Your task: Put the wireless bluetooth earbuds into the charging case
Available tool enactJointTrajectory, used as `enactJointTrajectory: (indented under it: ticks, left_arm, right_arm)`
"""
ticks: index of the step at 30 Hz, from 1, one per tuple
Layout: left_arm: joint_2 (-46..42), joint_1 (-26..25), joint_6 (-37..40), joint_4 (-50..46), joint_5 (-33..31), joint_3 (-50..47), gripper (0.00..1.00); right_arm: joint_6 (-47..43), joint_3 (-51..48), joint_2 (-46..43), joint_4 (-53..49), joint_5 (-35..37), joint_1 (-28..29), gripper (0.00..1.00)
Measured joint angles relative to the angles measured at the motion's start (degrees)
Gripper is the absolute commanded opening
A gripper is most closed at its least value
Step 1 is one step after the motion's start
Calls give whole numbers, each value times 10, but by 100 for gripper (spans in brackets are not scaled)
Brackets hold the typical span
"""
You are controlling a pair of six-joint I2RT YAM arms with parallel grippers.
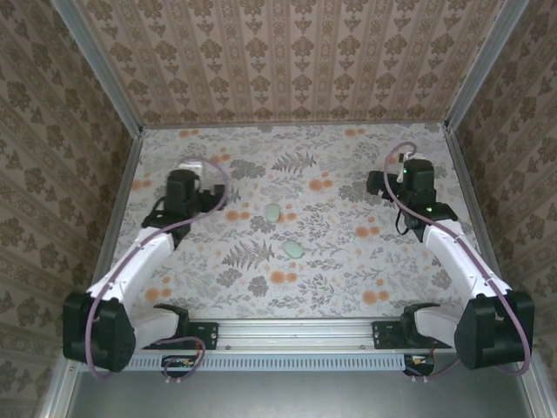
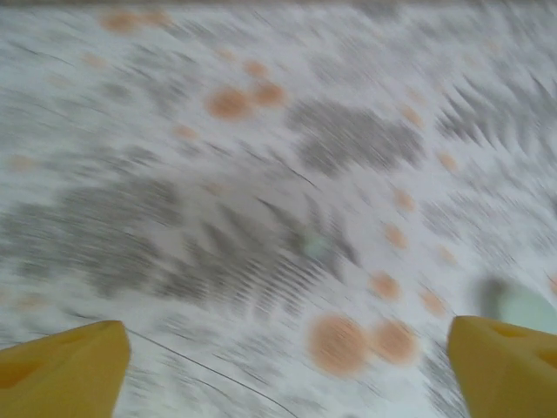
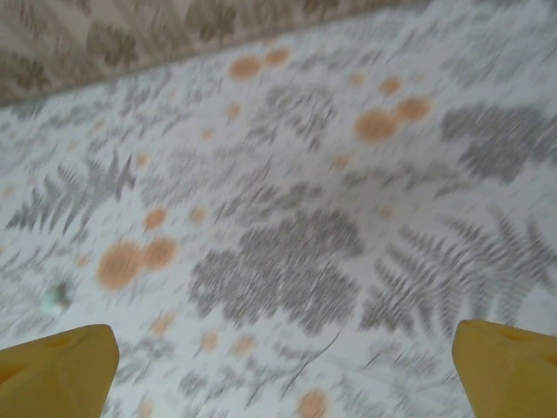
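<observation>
Two small pale green oval pieces lie mid-table, one point(image 1: 273, 213) farther back and one point(image 1: 294, 249) nearer. I cannot tell which is the charging case and which an earbud. The left wrist view is blurred. It shows a pale green piece point(image 2: 524, 306) at the right edge and a faint greenish speck point(image 2: 318, 246) farther off. My left gripper point(image 2: 287, 370) is open above bare cloth, its yellow fingertips point(image 2: 65, 370) wide apart. My right gripper point(image 3: 285, 370) is also open and holds nothing. A small greenish blur point(image 3: 57, 296) lies far to its left.
A floral cloth point(image 1: 348, 279) covers the table. Patterned walls point(image 1: 296, 61) enclose it at the back and both sides. The left arm's wrist point(image 1: 184, 193) is at the left and the right arm's wrist point(image 1: 416, 181) at the right, with the green pieces between them.
</observation>
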Motion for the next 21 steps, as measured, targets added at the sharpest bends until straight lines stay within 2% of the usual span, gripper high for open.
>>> enactJointTrajectory:
  ticks: [4,7,9,13,21]
  left_arm:
    - [111,-115,-45,-66,13,74,88]
    - [205,-174,-80,-112,17,159,88]
    - [247,-196,-101,-129,18,199,88]
    - [284,-208,-139,-144,33,219,81]
    - [342,-210,-178,-162,38,223,77]
  right_arm:
    - [27,11,27,-42,-14,66,99]
    - [38,33,57,-73,-27,110,99]
    - [47,50,75,-88,-37,126,99]
    - [68,57,81,-104,-56,133,99]
    - [87,66,100,-134,-86,133,97]
